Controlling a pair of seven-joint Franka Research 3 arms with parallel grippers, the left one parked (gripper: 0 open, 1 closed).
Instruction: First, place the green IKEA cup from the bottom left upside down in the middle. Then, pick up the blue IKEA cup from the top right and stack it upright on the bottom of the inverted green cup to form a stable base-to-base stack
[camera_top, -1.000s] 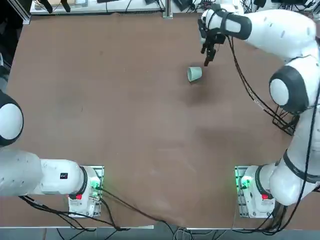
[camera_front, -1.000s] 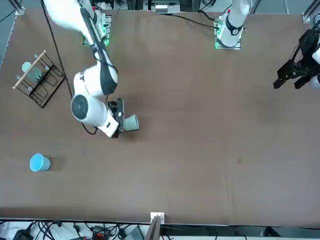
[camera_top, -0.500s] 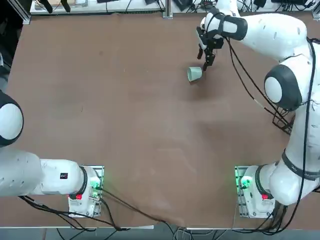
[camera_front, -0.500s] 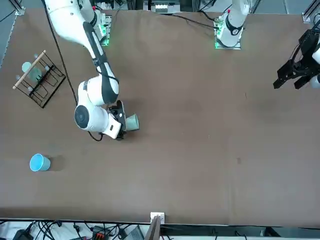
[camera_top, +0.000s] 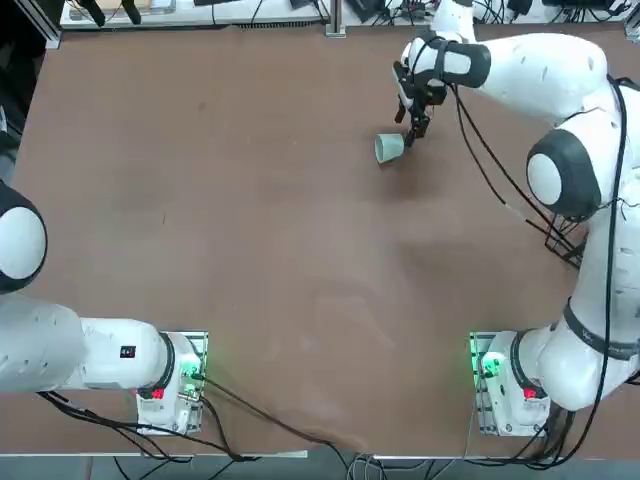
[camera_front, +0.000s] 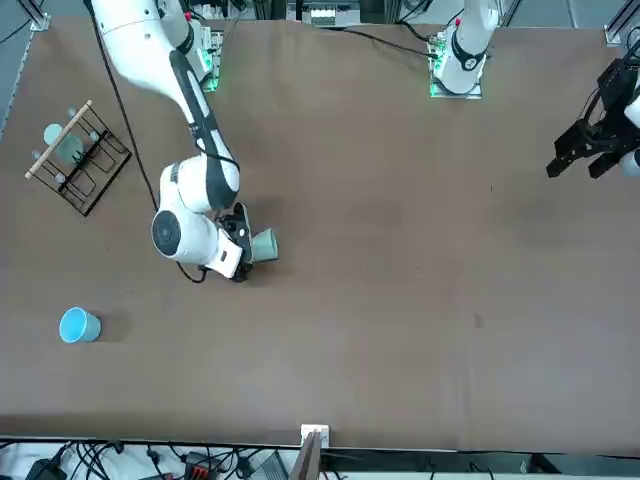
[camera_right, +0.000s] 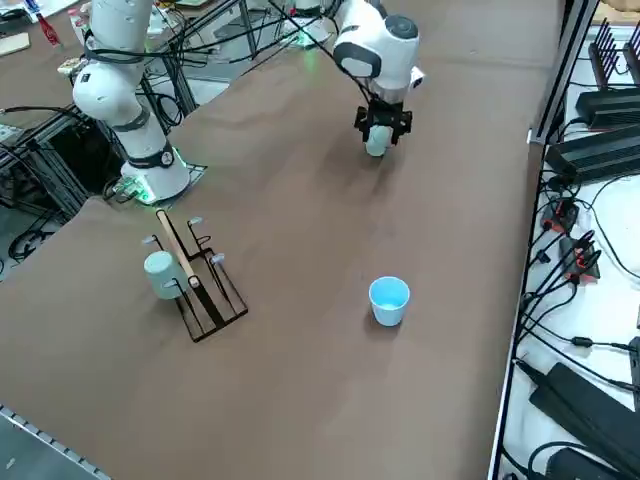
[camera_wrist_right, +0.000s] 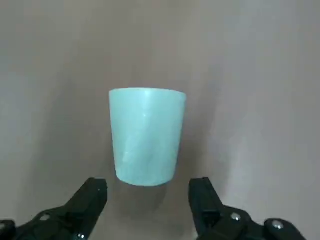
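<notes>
Just beyond my fingertips (camera_wrist_right: 95, 192), the green IKEA cup (camera_wrist_right: 146, 135) is lying on its side on the brown table (camera_top: 250, 220), its narrow base pointing at my hand (camera_wrist_right: 148, 189) and its wide rim facing away. From overhead I am seeing the cup (camera_top: 389, 147) near the far edge of the table, with my hand (camera_top: 413, 122) hanging just beside it and not touching it. The blue IKEA cup (camera_right: 389, 300) is standing upright, mouth up, well apart from both, nearer the table's corner on my right. A black wire rack (camera_right: 196, 275) with a wooden bar is sitting on the table further along that side, carrying another pale cup (camera_right: 161, 274). Cables and black equipment are lying along the strip past the table's edge. I am holding my hand fully spread, the two fingers standing wider than the cup's base, gripping nothing.
</notes>
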